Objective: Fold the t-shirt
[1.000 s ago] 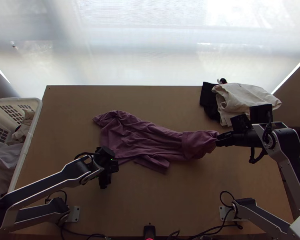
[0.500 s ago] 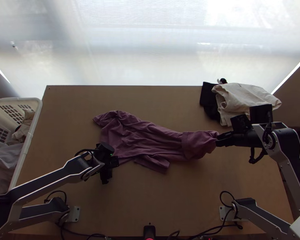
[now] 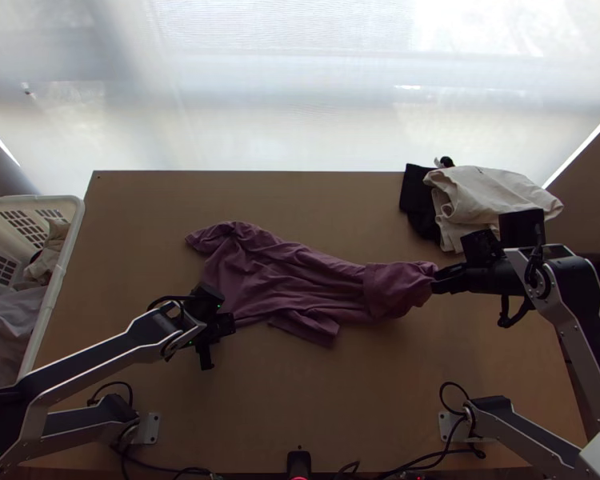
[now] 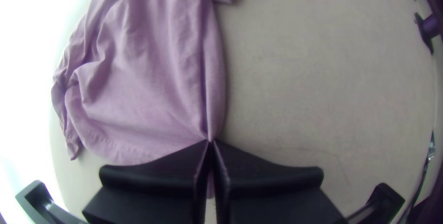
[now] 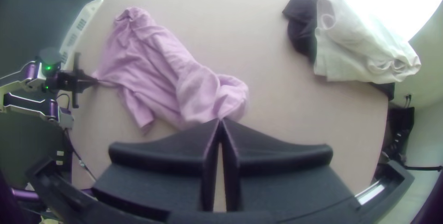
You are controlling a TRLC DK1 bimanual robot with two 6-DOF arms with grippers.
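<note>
The purple t-shirt (image 3: 288, 280) lies wrinkled and drawn out lengthwise across the middle of the table, bunched at its right end. At its near left corner is my left gripper (image 3: 218, 324). In the left wrist view the left gripper (image 4: 211, 143) is shut on the edge of the t-shirt (image 4: 138, 76), beside the hem. My right gripper (image 3: 438, 282) is at the bunched right end. The right wrist view shows the right gripper (image 5: 221, 121) shut on that bunched part of the t-shirt (image 5: 152, 71).
At the far right lie a cream cloth (image 3: 488, 196) and a black cloth (image 3: 418, 200), partly overlapping. A white basket (image 3: 56, 272) holding clothes stands at the left edge. Cables (image 3: 428, 464) run along the near edge.
My left gripper has shifted slightly up the picture and turned, now at the t-shirt's near left corner. The right arm has kept still.
</note>
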